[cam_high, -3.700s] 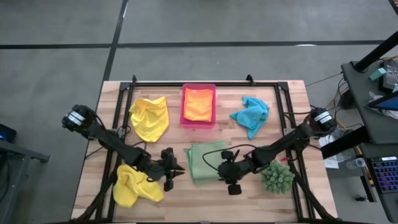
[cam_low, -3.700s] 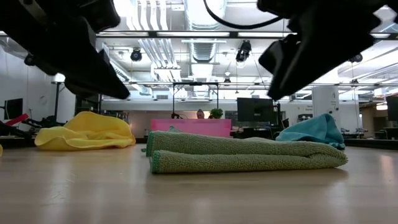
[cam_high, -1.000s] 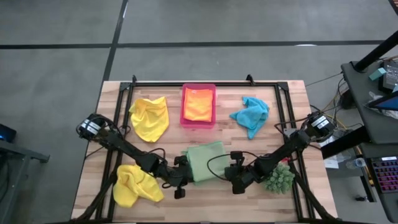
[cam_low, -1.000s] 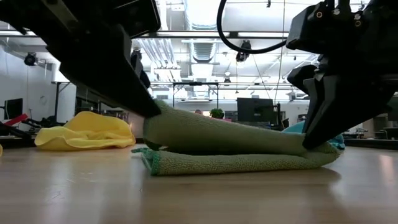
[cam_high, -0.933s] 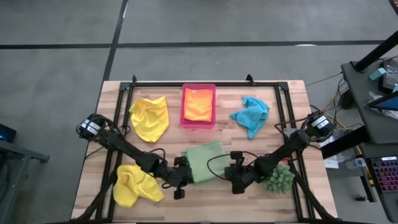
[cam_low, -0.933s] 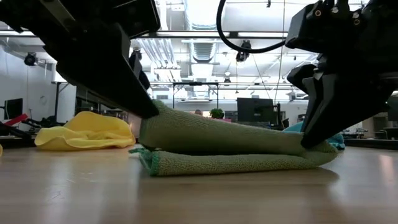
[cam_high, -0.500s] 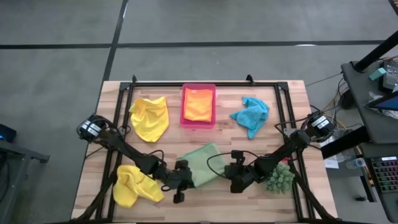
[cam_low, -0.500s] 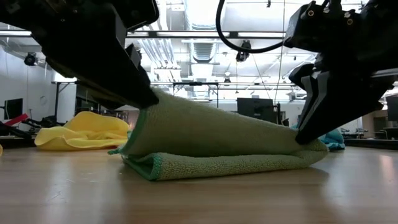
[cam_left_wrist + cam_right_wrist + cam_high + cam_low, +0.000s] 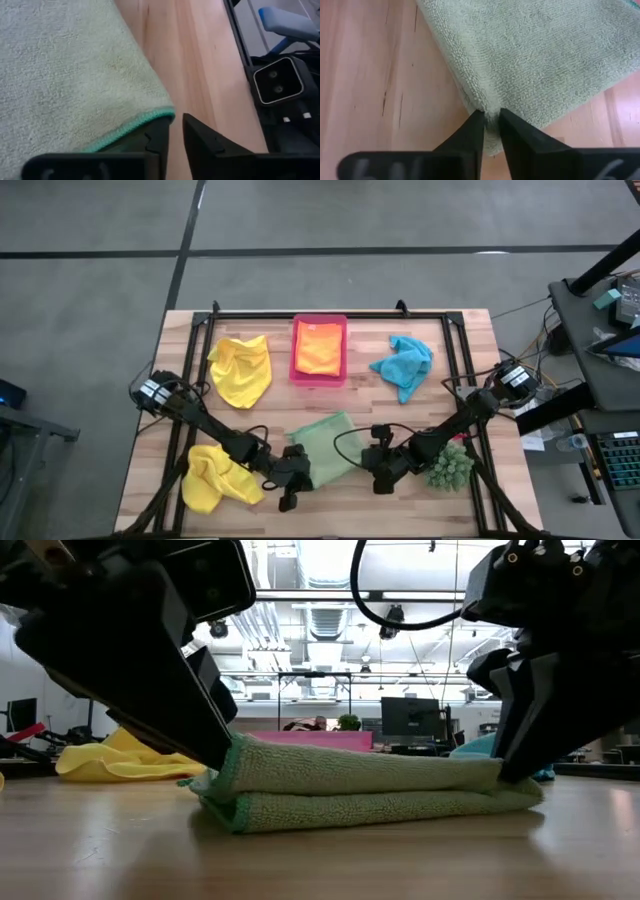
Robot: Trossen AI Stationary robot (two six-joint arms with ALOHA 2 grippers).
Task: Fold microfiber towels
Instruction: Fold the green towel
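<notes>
1. Near the front middle of the table [image 9: 470,330], the light green towel [image 9: 325,445] is laid folded, seen as stacked layers in the low view [image 9: 370,795], with its teal-stitched edge turned toward the left arm.
2. At the towel's left front corner, the left gripper [image 9: 297,472] is set low; in the left wrist view its fingers [image 9: 157,140] are seen with a narrow gap, and the teal hem corner lies just at one fingertip. Whether the hem is pinched cannot be told.
3. At the towel's right edge, the right gripper [image 9: 383,467] is set low; in the right wrist view its fingertips [image 9: 475,125] are seen close together at the folded edge [image 9: 530,60], with a thin bit of cloth between them. Whether that bit is squeezed cannot be told.
4. Just left of the left gripper, a crumpled yellow towel [image 9: 215,477] is found at the front left corner.
5. Behind it, a second yellow towel [image 9: 241,368] is spread at the back left.
6. An orange towel [image 9: 320,347] is laid folded inside the pink tray [image 9: 297,370] at the back middle.
7. A turquoise towel [image 9: 403,365] is bunched at the back right.
8. A spiky green plant [image 9: 447,465] is set at the front right, just beside the right arm.
</notes>
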